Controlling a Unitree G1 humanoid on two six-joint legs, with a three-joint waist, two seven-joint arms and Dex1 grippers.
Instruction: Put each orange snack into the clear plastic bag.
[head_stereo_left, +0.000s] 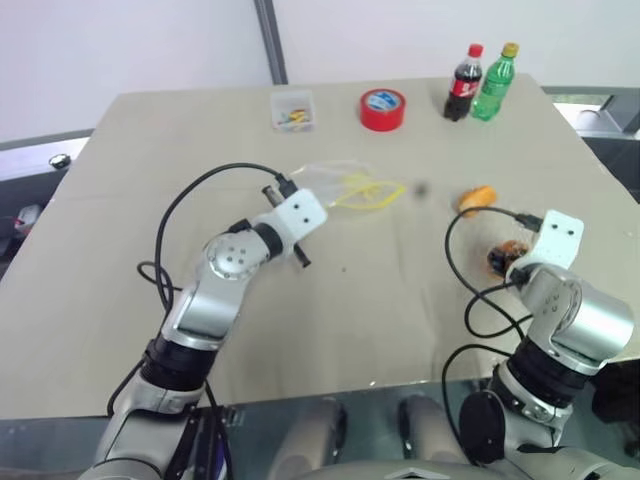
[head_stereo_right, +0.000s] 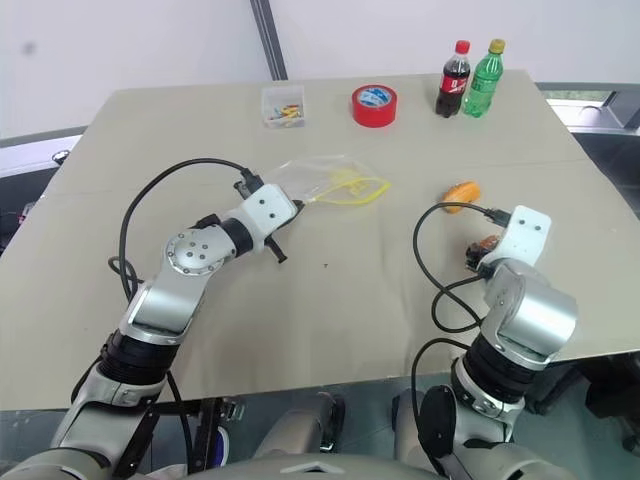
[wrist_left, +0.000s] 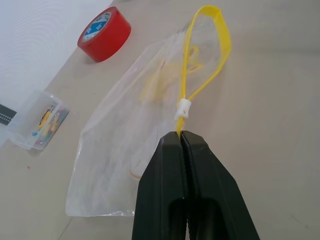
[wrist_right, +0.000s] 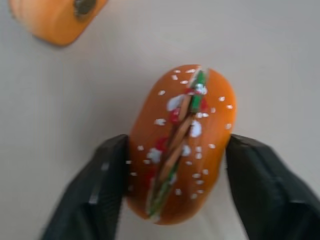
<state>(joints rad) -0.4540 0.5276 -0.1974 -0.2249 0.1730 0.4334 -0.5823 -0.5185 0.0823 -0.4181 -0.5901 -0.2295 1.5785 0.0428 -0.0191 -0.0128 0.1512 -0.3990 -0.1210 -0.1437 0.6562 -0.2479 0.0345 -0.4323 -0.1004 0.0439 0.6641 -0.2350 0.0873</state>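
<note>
Right hand (wrist_right: 175, 165) brackets the speckled orange snack (wrist_right: 180, 145); left hand (wrist_left: 182, 142) pinches the clear bag (wrist_left: 140, 130).

bg: white wall (head_stereo_left: 130, 50) | grey post (head_stereo_left: 270, 40) | beige table (head_stereo_left: 350, 300)

A beige worktop (head_stereo_left: 350, 320) is seen, with four items set along its far edge. A small clear box (head_stereo_left: 293, 110) holding yellow and coloured bits is placed furthest to the left of the row. A red tape roll (head_stereo_left: 383, 109) with a blue and white label in its core is laid flat just to the right of the box. A cola bottle (head_stereo_left: 464, 83) with a red cap is stood upright further right, and a green bottle (head_stereo_left: 495, 82) with a yellow cap is stood just beside it, nearly touching. A pale wall is seen behind the worktop.
</note>
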